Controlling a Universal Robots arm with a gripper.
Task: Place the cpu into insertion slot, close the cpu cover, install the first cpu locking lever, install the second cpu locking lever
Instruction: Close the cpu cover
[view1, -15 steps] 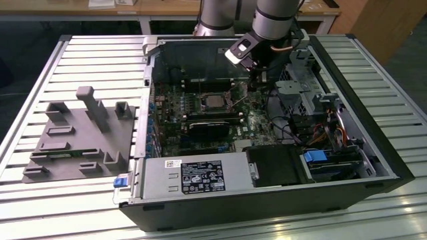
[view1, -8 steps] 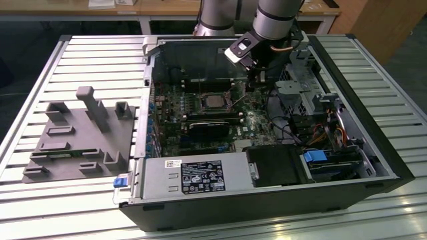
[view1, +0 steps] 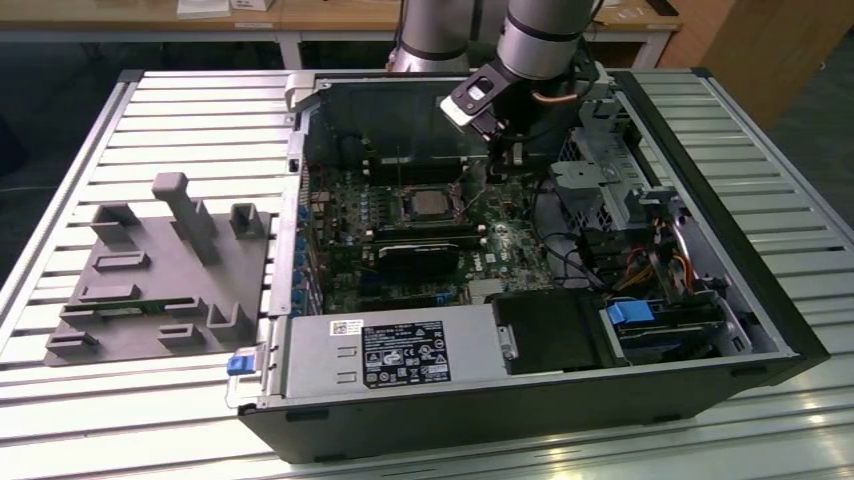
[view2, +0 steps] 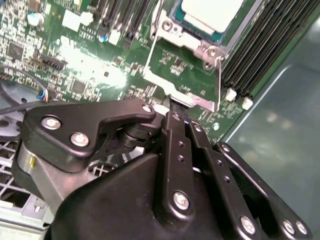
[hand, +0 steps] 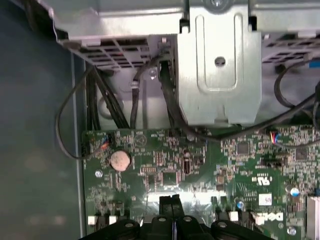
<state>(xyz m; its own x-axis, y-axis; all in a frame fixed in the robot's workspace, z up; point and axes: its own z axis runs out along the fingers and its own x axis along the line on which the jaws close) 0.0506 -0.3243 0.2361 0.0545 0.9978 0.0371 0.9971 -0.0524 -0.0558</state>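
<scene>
The cpu (view1: 430, 203) lies in the insertion slot (view1: 400, 206) of the green motherboard, its silvery top (view2: 212, 12) showing inside the slot's metal rim (view2: 172, 30). The cpu cover (view2: 182, 97) is swung open, and the green board shows through its square window. My gripper (view1: 503, 158) hangs over the board on the slot's side toward the exterior view's right. Its black fingers (view2: 175, 130) are shut together with nothing between them. The fingertips (hand: 171, 202) rest at the cover's free edge.
The open computer case (view1: 667, 110) encloses the board. A metal drive cage (hand: 220, 65) and black cables (hand: 167, 100) stand close beside the gripper. Long memory slots (view2: 270, 45) flank the slot. A power supply (view1: 374, 355) sits at the front, and a grey fixture plate (view1: 147, 280) lies on the table.
</scene>
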